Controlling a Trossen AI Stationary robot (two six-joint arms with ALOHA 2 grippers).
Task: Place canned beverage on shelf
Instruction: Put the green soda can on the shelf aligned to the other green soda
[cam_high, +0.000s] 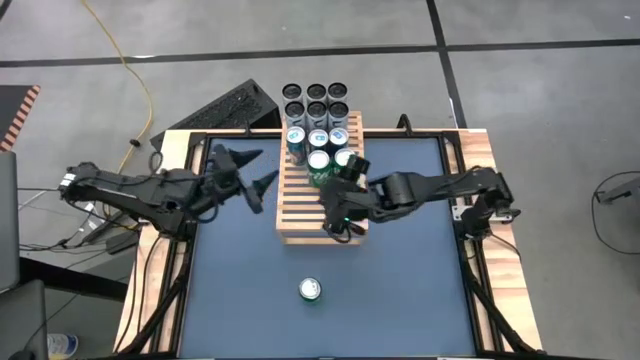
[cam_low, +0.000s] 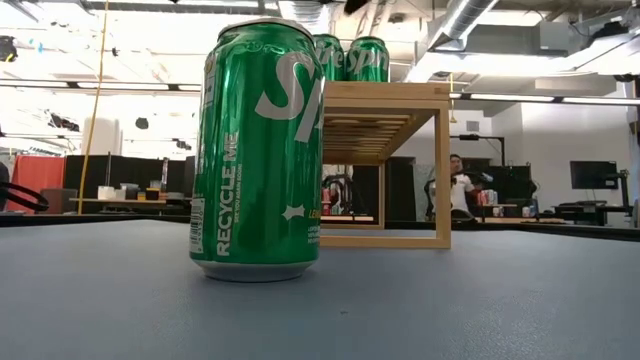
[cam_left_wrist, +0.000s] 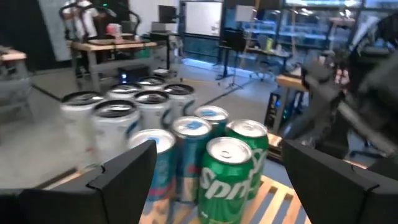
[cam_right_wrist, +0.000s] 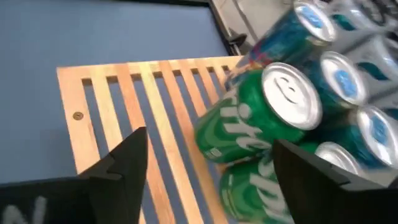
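Overhead, right hand (cam_high: 345, 192) open and empty above the shelf (cam_high: 300, 215), just beside a green can (cam_high: 320, 166).

A slatted wooden shelf (cam_high: 320, 190) stands on the blue table (cam_high: 400, 290). Blue and green cans (cam_high: 319, 150) crowd its far end, and a block of dark-topped cans (cam_high: 316, 102) stands just beyond them, on the shelf. The right gripper (cam_high: 338, 212) sits over the shelf's near part, beside the green cans. The left gripper (cam_high: 258, 170) hangs left of the shelf, fingers spread. One green can (cam_high: 310, 290) stands alone on the table, nearer the front.
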